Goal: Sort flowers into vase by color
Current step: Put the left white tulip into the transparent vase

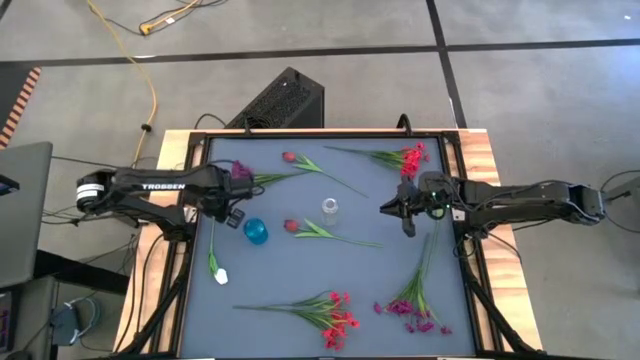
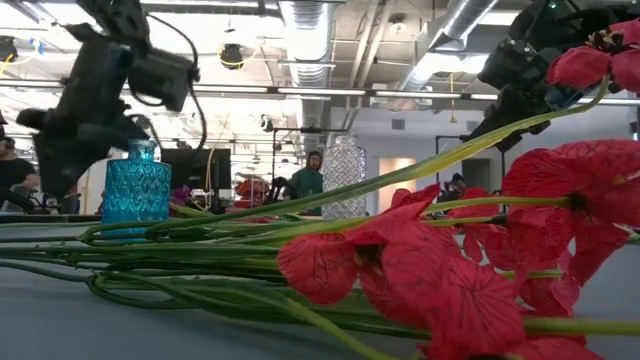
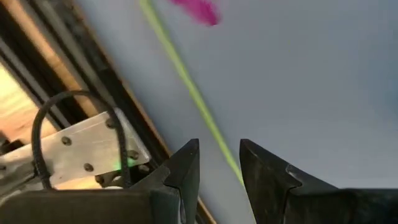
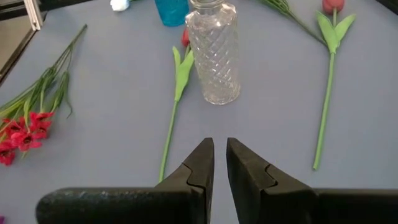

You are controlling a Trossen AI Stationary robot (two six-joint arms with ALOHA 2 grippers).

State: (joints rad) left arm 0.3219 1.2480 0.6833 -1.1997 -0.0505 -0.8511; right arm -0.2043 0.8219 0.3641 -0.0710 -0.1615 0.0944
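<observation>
— Start from the clear vase (image 1: 329, 208). What lies around it from above?

— The blue vase (image 1: 256, 231) stands beside it toward the left arm. One tulip (image 1: 291, 226) lies between the two vases, stem running toward the right arm; a second tulip (image 1: 289, 157) lies on the far side. A red cluster (image 1: 411, 158) sits far and toward the right arm, another red cluster (image 1: 338, 318) and a magenta cluster (image 1: 412, 312) lie on the near side, and a white bud (image 1: 220, 276) lies near the blue vase.

— And the grippers?

— The right gripper (image 1: 390, 208) hovers just beside the clear vase, holding nothing. Its wrist view shows what the overhead cannot: the fingers (image 4: 200, 167) stand almost closed, a thin gap between them, pointing at the clear vase (image 4: 214, 53).

— The left one?

— The left gripper (image 1: 240, 180) is beside the blue vase, at the white bud's stem. From above the grip is unclear. Its wrist view shows a green stem (image 3: 186, 84) running down between the partly parted fingers (image 3: 185, 177); whether they pinch it, I cannot tell.

— The table-level view?

— Mostly red blossoms (image 2: 440, 275) up close, both vases behind them.
</observation>
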